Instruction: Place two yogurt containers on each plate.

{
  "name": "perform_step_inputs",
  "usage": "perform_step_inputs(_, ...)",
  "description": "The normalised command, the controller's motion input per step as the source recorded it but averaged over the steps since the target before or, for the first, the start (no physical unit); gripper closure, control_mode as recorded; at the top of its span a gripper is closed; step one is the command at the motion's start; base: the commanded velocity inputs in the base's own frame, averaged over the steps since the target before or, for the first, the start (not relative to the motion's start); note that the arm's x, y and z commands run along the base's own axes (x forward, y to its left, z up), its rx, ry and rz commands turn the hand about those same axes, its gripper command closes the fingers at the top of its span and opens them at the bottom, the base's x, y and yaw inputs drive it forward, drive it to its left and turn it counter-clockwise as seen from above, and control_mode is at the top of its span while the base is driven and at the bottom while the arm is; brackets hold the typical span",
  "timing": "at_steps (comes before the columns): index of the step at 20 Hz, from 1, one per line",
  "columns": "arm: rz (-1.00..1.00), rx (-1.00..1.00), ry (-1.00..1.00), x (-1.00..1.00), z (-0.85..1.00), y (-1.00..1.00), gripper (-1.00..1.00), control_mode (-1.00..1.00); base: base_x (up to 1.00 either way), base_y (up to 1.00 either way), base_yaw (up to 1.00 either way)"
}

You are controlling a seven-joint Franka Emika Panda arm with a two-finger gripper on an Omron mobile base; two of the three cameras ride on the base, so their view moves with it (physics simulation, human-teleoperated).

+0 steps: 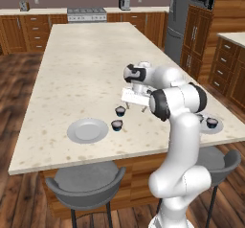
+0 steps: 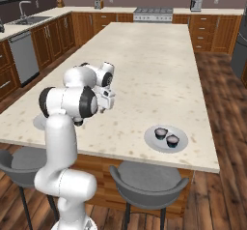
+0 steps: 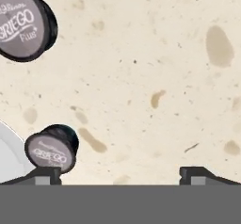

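Two plates lie on the island counter. The left plate [image 1: 87,130] is bare; its pale edge [image 3: 7,158] shows at the lower left of the hand view. Two yogurt containers [image 1: 120,110] [image 1: 116,125] stand on the counter just right of it, seen from above as a large one [image 3: 21,23] and a nearer one [image 3: 52,150]. The right plate [image 2: 166,138] holds two more yogurt containers [image 2: 160,133] [image 2: 172,140]. My gripper [image 3: 121,176] hangs open over bare counter right of the loose cups, with nothing between its fingers. In the left base view, the gripper [image 1: 135,105] is above the counter.
Grey stools [image 1: 86,184] [image 2: 147,180] stand along the near edge of the island. The counter [image 1: 86,64] stretches far back. My own arm [image 1: 184,102] hides part of the right plate [image 1: 213,128] in the left base view.
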Motion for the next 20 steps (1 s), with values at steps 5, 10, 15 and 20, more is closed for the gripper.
perform_step_inputs(5, 0.09, 0.04, 0.00, 0.52, -0.10, 0.36, -1.00, -1.00, 0.00, 0.00, 0.00)
perform_step_inputs(10, 0.11, 0.00, -0.07, 0.40, -0.25, 0.34, -1.00, -1.00, 0.00, 0.00, 0.00)
perform_step_inputs(15, 0.06, 0.00, -0.19, 0.11, -0.11, 0.11, -1.00, -1.00, 0.00, 0.00, 0.00)
perform_step_inputs(20, 0.07, 0.00, -0.16, 0.00, -0.18, -0.04, -1.00, -1.00, 0.00, 0.00, 0.00)
